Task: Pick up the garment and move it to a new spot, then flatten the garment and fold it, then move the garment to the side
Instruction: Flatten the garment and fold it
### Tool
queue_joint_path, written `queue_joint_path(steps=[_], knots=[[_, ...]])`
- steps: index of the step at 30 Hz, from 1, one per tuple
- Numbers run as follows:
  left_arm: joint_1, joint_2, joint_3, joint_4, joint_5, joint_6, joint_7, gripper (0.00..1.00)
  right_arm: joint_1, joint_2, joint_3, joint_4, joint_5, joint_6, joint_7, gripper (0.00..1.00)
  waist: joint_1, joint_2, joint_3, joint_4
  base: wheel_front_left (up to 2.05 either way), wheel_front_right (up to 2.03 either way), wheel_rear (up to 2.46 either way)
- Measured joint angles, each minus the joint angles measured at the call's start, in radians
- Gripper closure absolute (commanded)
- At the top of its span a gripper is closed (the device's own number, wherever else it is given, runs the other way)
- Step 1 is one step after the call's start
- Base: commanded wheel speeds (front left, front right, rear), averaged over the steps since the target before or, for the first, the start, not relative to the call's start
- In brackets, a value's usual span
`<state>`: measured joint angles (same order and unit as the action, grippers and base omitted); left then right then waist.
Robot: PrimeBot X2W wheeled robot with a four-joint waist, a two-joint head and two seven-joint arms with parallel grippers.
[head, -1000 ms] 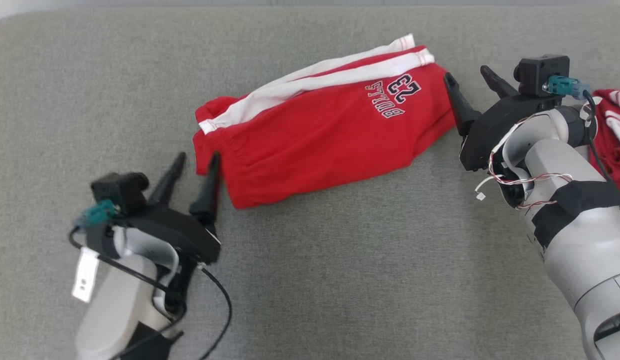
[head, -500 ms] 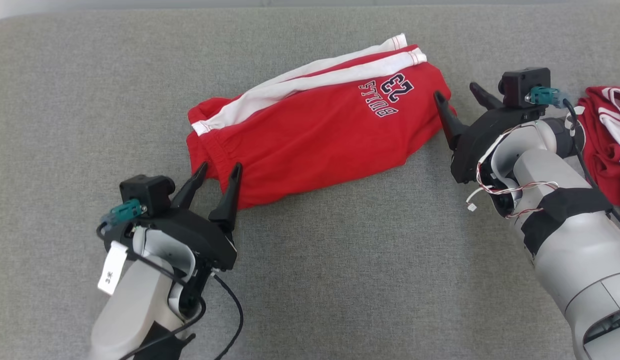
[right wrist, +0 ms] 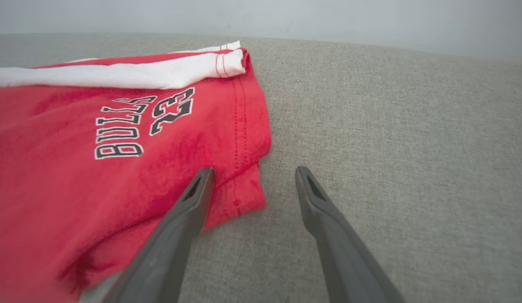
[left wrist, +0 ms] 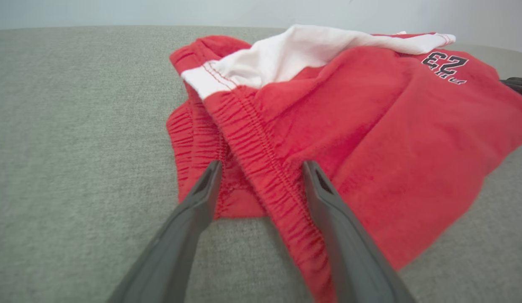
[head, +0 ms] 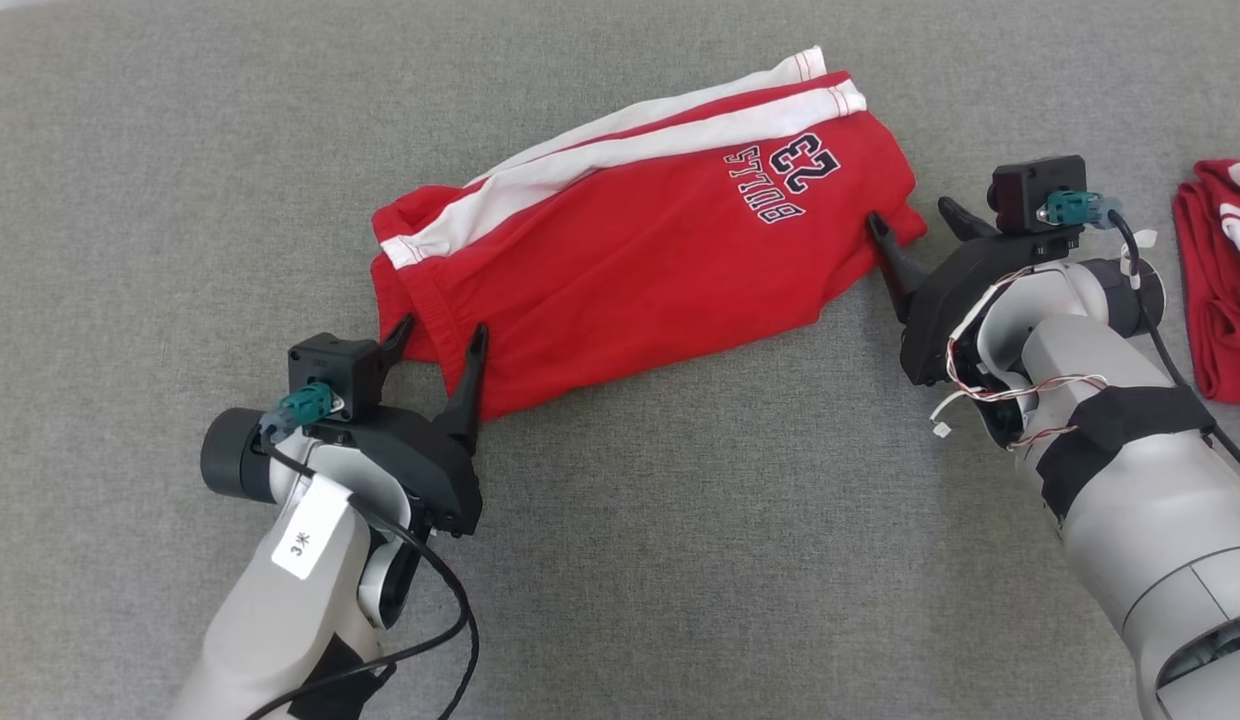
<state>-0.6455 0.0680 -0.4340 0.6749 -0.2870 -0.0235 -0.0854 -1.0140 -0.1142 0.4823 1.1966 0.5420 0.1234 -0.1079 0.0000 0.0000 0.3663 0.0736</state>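
- Left claw (head: 444, 326) is spread wide, nothing gripped, straddling the waistband of the red shorts (head: 640, 270).
- Right claw (head: 910, 212) gapes too, at the leg-hem corner.
- Shorts lie folded lengthwise, mid grey pad (head: 680, 560). I reckon the sideways move remains.

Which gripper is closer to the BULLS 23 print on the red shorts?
Right. The right gripper sits at the hem corner just beside the print; the left gripper straddles the waistband at the opposite end.
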Motion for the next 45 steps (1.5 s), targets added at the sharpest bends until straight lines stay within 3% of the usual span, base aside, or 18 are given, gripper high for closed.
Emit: queue_joint_path(steps=[5, 11, 12, 13, 14, 28, 39, 45], knots=[[-0.004, -0.004, -0.007, 0.011, 0.014, 0.022, 0.0, 0.0, -0.001, 0.01, 0.0, 0.012, 0.0, 0.0, 0.004, 0.0, 0.0, 0.0, 0.007, 0.004, 0.0, 0.0, 0.0], [-0.019, -0.014, 0.001, 0.025, -0.011, 0.017, -0.002, 0.0, -0.022, 0.018, 0.002, 0.026, 0.002, 0.0, 0.013, 0.0, 0.0, 0.0, 0.019, 0.013, 0.0, 0.0, 0.0], [-0.019, -0.015, 0.002, 0.028, -0.015, 0.014, -0.002, 0.47, -0.022, 0.02, 0.002, 0.028, 0.004, 0.0, 0.015, 0.55, 0.0, -0.0001, 0.021, 0.014, 0.0, 0.0, 0.0], [-0.02, -0.018, 0.003, 0.03, -0.026, 0.013, -0.002, 0.78, -0.022, 0.021, 0.002, 0.028, 0.007, 0.0, 0.015, 1.0, 0.0, 0.0, 0.022, 0.015, 0.0, 0.0, 0.0], [-0.021, -0.019, 0.005, 0.033, -0.036, 0.007, -0.002, 1.0, -0.022, 0.021, 0.003, 0.028, 0.009, 0.0, 0.015, 1.0, 0.0, -0.0001, 0.024, 0.015, 0.0, 0.0, 0.0], [-0.021, -0.022, 0.011, 0.083, -0.065, -0.022, -0.022, 1.0, 0.014, 0.033, -0.01, 0.018, 0.056, 0.001, -0.041, 1.0, 0.0, 0.0, -0.012, 0.005, 0.0, 0.0, 0.0], [0.09, -0.022, -0.002, 0.087, -0.095, -0.049, -0.067, 1.0, 0.214, 0.028, 0.001, -0.075, 0.121, 0.001, -0.116, 1.0, -0.0001, 0.0, -0.115, -0.011, 0.0, 0.0, 0.0], [0.183, -0.022, -0.019, 0.068, -0.104, -0.058, -0.079, 1.0, 0.333, -0.008, 0.009, -0.14, 0.154, 0.002, -0.131, 1.0, -0.0001, 0.0, -0.192, -0.023, 0.0, 0.0, 0.0]])
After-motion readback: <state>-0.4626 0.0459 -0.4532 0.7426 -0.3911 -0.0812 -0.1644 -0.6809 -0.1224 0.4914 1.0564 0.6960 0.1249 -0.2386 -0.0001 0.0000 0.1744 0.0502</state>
